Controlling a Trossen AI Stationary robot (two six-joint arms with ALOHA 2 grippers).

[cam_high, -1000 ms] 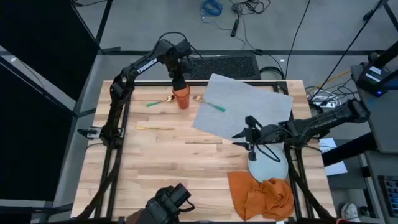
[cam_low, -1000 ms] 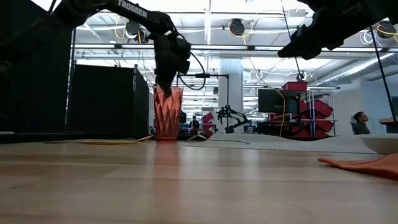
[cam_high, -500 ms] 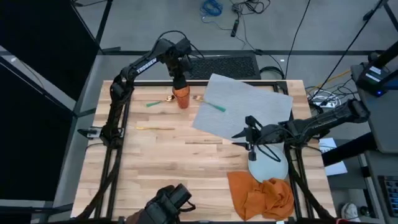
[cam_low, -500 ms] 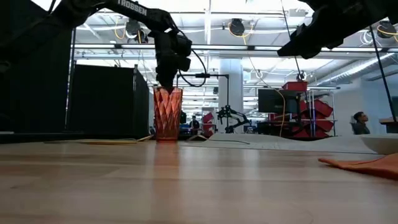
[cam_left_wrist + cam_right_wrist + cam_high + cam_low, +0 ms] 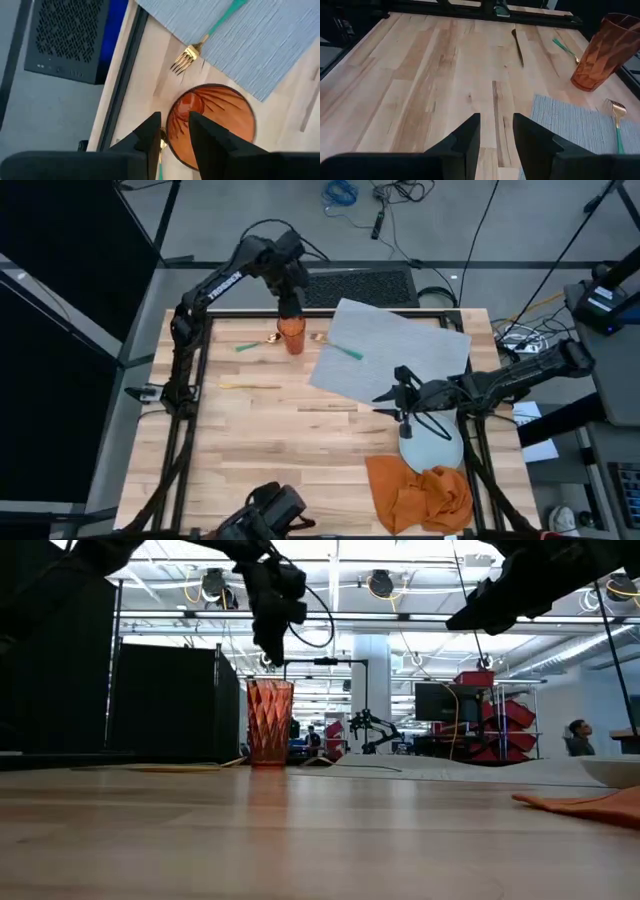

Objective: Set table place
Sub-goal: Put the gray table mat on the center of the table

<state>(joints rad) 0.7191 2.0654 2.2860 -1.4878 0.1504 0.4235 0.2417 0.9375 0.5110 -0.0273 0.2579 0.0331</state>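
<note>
The orange faceted cup (image 5: 291,335) stands upright on its base on the table (image 5: 300,440), at the far edge, left of the grey placemat (image 5: 390,352). My left gripper (image 5: 268,645) hangs open just above the cup's rim (image 5: 215,90) and touches nothing. A green-handled fork (image 5: 200,45) lies with its handle on the placemat and its gold tines on the wood. My right gripper (image 5: 403,408) hovers open over the placemat's near edge, beside the pale plate (image 5: 432,448). The orange napkin (image 5: 420,495) lies crumpled at the near right.
A green-handled gold spoon (image 5: 255,344) lies left of the cup, and a gold knife (image 5: 250,385) lies nearer on the wood. Bare wood spreads over the table's middle and near left (image 5: 420,90). A dark thing shows at the near edge.
My left gripper has gone straight up off the cup's rim and now hangs clear above it. The cup stands where it was.
</note>
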